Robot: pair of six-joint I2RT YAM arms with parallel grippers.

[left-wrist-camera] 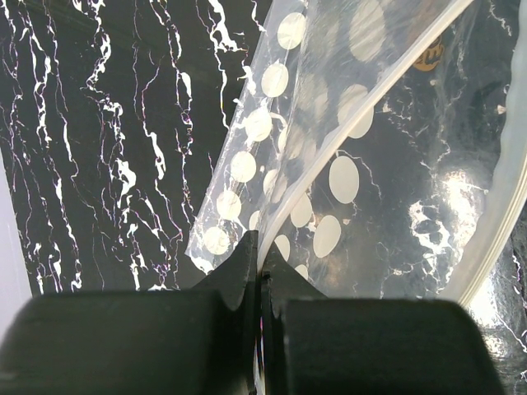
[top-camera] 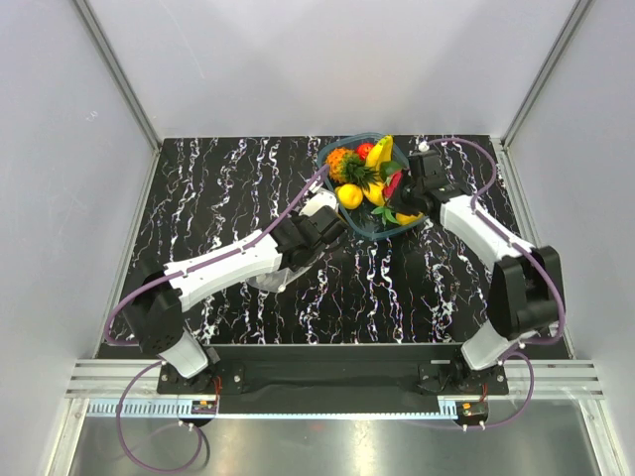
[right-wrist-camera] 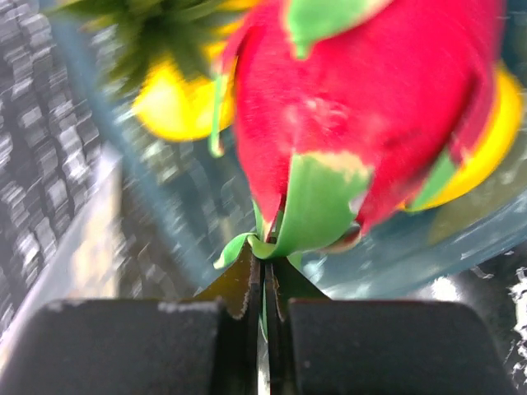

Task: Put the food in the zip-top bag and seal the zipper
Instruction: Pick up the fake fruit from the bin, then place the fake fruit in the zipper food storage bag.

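Observation:
My left gripper (left-wrist-camera: 262, 257) is shut on the mouth edge of the clear polka-dot zip-top bag (left-wrist-camera: 329, 181), pinching its whitish zipper strip (left-wrist-camera: 370, 99). In the top view the left gripper (top-camera: 319, 230) is mid-table with the bag (top-camera: 266, 282) hanging under the arm. My right gripper (right-wrist-camera: 265, 262) is shut on a green scale of the pink-red dragon fruit (right-wrist-camera: 354, 107), which fills the wrist view. In the top view the right gripper (top-camera: 415, 188) is over the basket and the dragon fruit (top-camera: 394, 184) shows beside it. Yellow fruits (top-camera: 349, 195) lie in the basket.
The dark teal oval basket (top-camera: 342, 149) at the back centre-right holds a pineapple (top-camera: 345, 164), a banana (top-camera: 380, 151), a red fruit (top-camera: 364, 150) and other toy fruits. The table is black marble-patterned (top-camera: 218, 188). White walls stand on three sides.

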